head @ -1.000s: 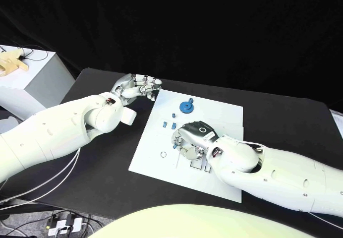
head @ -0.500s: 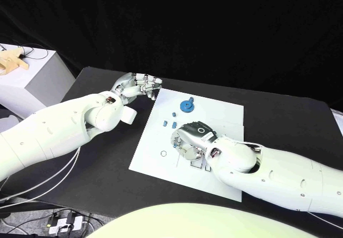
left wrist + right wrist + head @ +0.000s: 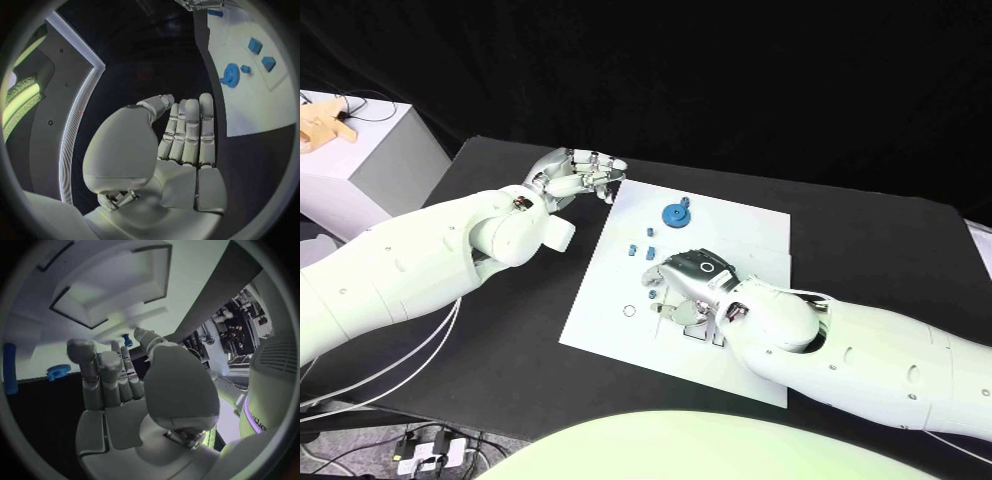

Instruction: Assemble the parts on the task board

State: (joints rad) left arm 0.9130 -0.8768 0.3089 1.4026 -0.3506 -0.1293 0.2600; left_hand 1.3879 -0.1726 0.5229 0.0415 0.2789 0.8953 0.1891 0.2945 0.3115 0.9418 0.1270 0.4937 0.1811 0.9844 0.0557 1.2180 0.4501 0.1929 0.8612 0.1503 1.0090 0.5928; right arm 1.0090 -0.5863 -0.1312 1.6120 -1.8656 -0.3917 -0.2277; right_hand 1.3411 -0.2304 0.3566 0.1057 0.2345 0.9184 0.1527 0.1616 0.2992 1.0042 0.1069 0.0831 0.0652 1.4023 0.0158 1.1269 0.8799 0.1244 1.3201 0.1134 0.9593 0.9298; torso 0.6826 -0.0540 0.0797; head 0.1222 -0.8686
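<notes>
One white task board (image 3: 747, 225) is lying on one black table (image 3: 516, 340); one blue gear (image 3: 676, 214) and perhaps four small blue parts (image 3: 646, 249) are showing, with two hands (image 3: 577, 175) hovering

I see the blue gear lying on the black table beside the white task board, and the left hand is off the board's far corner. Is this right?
Not quite. In the head view the blue gear lies on the white task board itself, near its far edge, not on the black table. The left hand is indeed off the board's far corner.
</notes>
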